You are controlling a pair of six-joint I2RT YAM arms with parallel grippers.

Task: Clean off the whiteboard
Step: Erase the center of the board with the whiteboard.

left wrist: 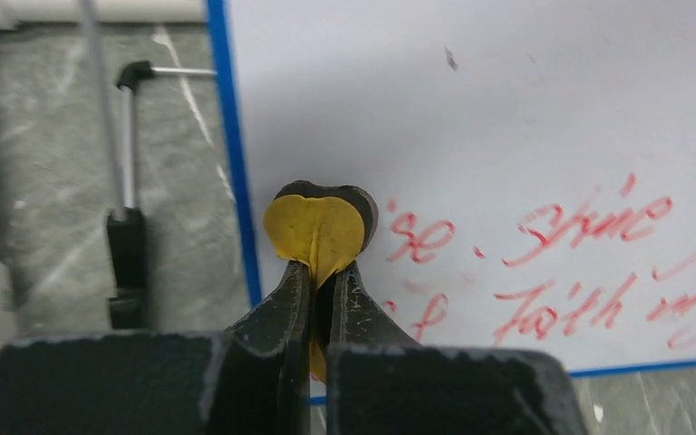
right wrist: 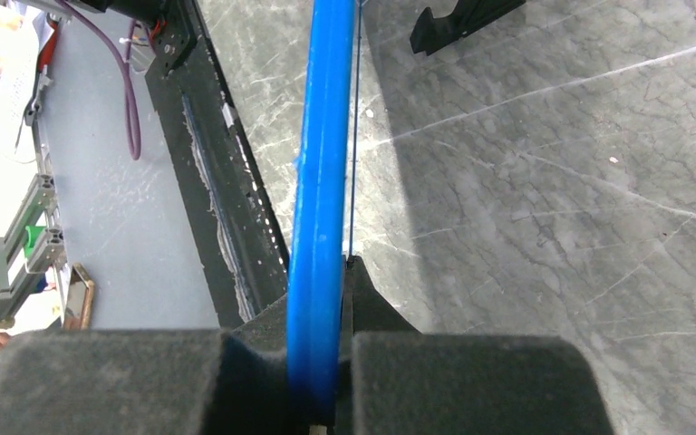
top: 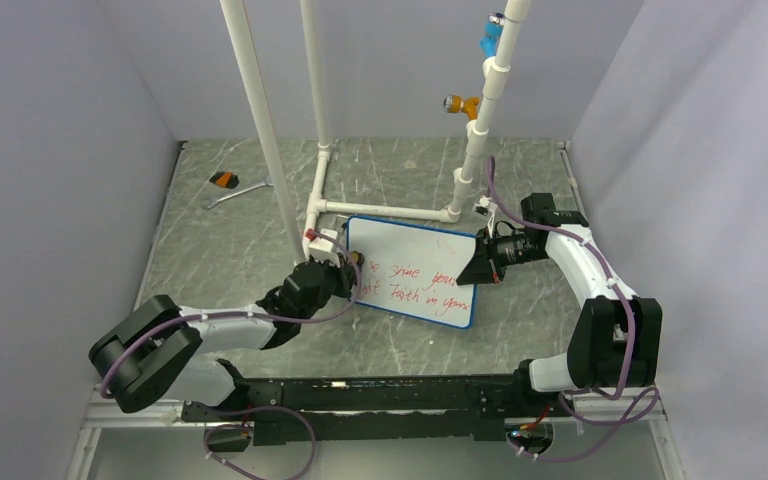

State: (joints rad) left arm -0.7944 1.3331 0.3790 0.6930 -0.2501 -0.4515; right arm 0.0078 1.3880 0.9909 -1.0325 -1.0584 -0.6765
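Here, holds the whiteboard (top: pixel 415 270) up by its right edge in right fingers (right wrist: pixel 367 304); pinches a yellow pad (left wrist: pixel 315 231) in left fingers (left wrist: pixel 281 308) at the left edge, with red writing (left wrist: pixel 589 227) stretching rightward along the long axis

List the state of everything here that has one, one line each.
small white whiteboard with blue frame: red writing across its face, unerased.
round yellow eraser pad: clamped, at the board's left edge.
left gripper: shut on the round yellow eraser pad.
right gripper: shut on the whiteboard's right edge.
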